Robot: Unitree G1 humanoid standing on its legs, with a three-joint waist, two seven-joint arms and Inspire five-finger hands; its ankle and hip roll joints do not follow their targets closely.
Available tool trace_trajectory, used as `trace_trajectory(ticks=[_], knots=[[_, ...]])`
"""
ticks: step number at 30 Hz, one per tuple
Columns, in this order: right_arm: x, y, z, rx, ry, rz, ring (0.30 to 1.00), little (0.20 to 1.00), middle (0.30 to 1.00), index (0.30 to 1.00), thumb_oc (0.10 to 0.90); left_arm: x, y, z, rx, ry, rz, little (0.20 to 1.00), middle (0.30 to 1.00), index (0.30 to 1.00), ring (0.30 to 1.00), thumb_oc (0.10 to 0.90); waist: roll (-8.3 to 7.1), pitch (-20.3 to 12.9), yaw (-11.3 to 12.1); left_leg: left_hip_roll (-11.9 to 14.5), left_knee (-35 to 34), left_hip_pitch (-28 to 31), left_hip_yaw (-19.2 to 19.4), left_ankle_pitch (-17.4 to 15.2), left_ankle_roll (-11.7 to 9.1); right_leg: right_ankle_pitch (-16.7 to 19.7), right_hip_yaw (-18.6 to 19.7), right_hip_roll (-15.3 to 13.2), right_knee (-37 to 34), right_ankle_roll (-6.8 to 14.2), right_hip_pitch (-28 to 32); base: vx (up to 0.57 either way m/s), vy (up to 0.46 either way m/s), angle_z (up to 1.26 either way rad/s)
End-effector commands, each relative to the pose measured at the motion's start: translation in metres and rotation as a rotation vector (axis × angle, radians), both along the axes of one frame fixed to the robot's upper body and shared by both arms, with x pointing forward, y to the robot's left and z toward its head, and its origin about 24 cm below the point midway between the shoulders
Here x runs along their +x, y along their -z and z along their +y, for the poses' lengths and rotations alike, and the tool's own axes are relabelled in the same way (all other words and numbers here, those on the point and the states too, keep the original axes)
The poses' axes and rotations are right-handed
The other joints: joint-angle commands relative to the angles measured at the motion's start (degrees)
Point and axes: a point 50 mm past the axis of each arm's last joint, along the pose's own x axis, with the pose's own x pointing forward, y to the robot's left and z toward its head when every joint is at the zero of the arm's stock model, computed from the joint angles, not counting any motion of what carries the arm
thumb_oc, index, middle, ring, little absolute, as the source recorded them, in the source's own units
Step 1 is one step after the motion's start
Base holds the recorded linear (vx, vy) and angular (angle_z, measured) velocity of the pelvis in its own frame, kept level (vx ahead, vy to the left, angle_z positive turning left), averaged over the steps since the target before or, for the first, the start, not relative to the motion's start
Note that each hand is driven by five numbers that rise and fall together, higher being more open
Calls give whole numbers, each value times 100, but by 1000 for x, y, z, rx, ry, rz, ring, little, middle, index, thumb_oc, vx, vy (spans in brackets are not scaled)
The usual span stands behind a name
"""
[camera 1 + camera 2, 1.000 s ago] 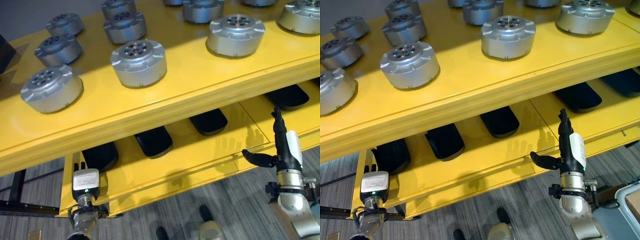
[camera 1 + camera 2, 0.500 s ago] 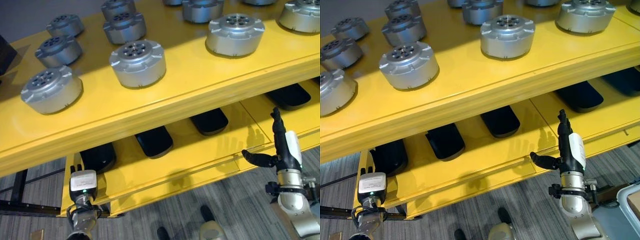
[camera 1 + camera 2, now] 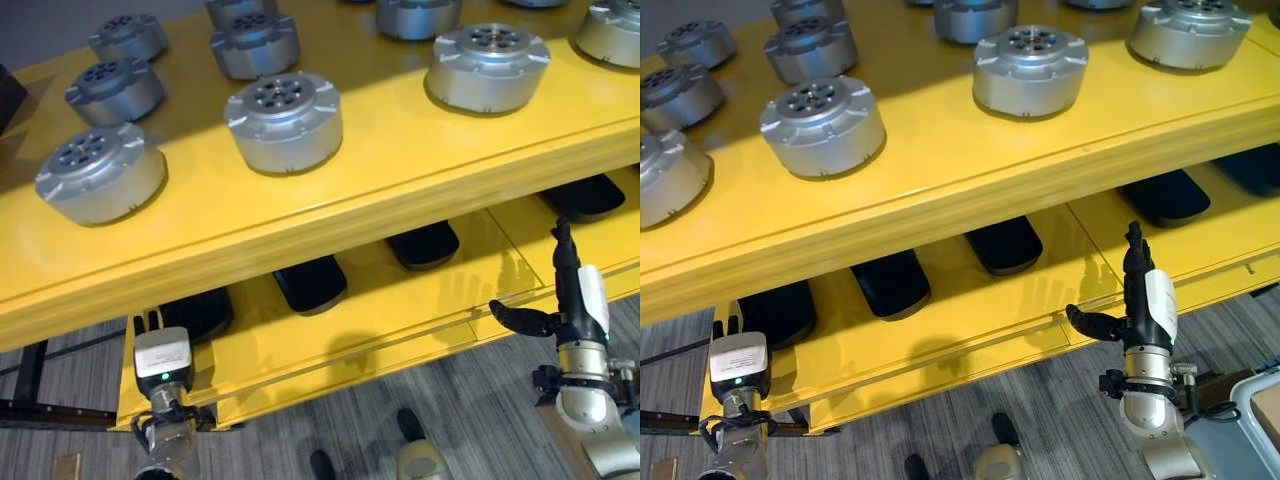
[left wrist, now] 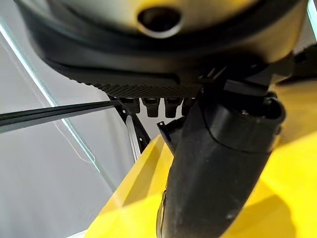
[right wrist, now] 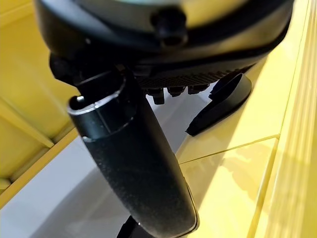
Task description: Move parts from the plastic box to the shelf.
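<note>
Overall, a glossy yellow shelf (image 3: 400,170) runs across the frame, its top tier carrying round, silver-grey metal parts (image 3: 284,118), each a squat disc with a notched rim and a ring of holes in its raised centre. One sits at centre, another (image 3: 490,65) at upper right, another (image 3: 98,172) at left, with more along the upper edge. On the lower tier (image 3: 380,310) lie flat black pads (image 3: 310,283) with rounded corners (matte finish), spaced apart in a row. Below, grey carpet (image 3: 400,420) shows.

Right hand (image 3: 566,300), at lower right, is held level just before the lower tier's front edge, fingers straight, thumb stuck out sideways; it grips nothing. Left hand (image 3: 160,345), at lower left, is level with the lower tier's left end, fingertips pointing forward; it is open and holds nothing.
</note>
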Motion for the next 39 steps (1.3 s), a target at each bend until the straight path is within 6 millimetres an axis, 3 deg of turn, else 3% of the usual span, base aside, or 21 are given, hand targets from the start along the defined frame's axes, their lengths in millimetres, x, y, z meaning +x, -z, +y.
trace_trajectory(ticks=[1,7,11,12,13,14,15,19,20,24,30,39], knots=[[9,-55,8,-18,-41,-322,1000,1000,1000,1000,900,17,-53,48,185,-71,-214,1000,1000,1000,1000,900,-307,-241,207,102,502,154,-141,-988,155,-149,-262,-192,88,175,-59,0,0,0],[8,-52,11,-9,-36,-319,1000,1000,1000,1000,900,13,-56,49,93,-95,-331,1000,1000,1000,1000,900,-344,-215,284,119,507,137,-198,-987,154,-165,-300,-198,88,168,-44,0,0,0],[6,-50,12,2,-29,-321,1000,1000,1000,1000,900,12,-51,44,-183,-109,-447,1000,1000,1000,1000,900,-372,-199,350,123,502,133,-254,-985,146,-173,-333,-203,87,168,-33,0,0,0],[6,-50,14,4,-30,-320,1000,1000,1000,1000,900,15,-51,39,-309,-84,-468,1000,1000,1000,1000,900,-378,-194,376,124,512,133,-270,-989,148,-179,-346,-205,90,165,-26,-14,-37,8],[4,-51,16,4,-27,-322,1000,1000,1000,1000,900,22,-47,21,-671,-32,-519,1000,1000,1000,1000,900,-393,-173,424,130,531,136,-309,-993,150,-185,-387,-209,90,154,3,-13,-36,16],[4,-52,16,3,-25,-322,1000,1000,1000,1000,900,23,-46,18,-725,-19,-511,1000,1000,1000,1000,900,-395,-177,436,131,531,131,-315,-991,150,-186,-394,-211,89,151,2,-19,-52,26],[2,-53,16,5,-17,-323,1000,1000,1000,1000,900,27,-44,-4,-1024,50,-512,1000,1000,1000,1000,900,-403,-162,486,137,535,131,-351,-988,153,-191,-436,-213,83,141,25,-15,-39,22],[-2,-56,15,4,-7,-328,1000,1000,1000,1000,900,27,-55,-36,-1449,247,-509,1000,1000,1000,1000,900,-393,-163,578,149,512,143,-392,-977,151,-191,-512,-218,75,131,56,-21,-32,12],[-5,-57,14,-3,-13,-334,1000,1000,1000,1000,900,23,-68,-55,-1700,406,-432,1000,1000,1000,1000,900,-377,-158,618,162,493,154,-383,-953,141,-175,-560,-222,70,128,72,-31,-33,15],[-7,-56,14,-11,-38,-331,1000,1000,1000,1000,900,12,-78,-83,-2126,649,-266,1000,1000,1000,1000,900,-346,-168,666,185,434,195,-379,-923,141,-166,-635,-235,55,135,113,-30,-39,5],[-5,-53,16,-1,-58,-319,1000,1000,1000,1000,900,5,-89,-100,-2365,843,-169,1000,1000,1000,1000,900,-341,-243,675,231,316,256,-337,-866,117,-191,-722,-202,43,108,148,-12,-88,-2],[-8,-50,20,19,-72,-300,1000,1000,1000,1000,900,-7,-92,-97,-2360,902,-213,1000,1000,1000,1000,900,-342,-262,726,477,258,299,-316,-737,9,-373,-900,85,109,-144,187,-7,-204,0]])
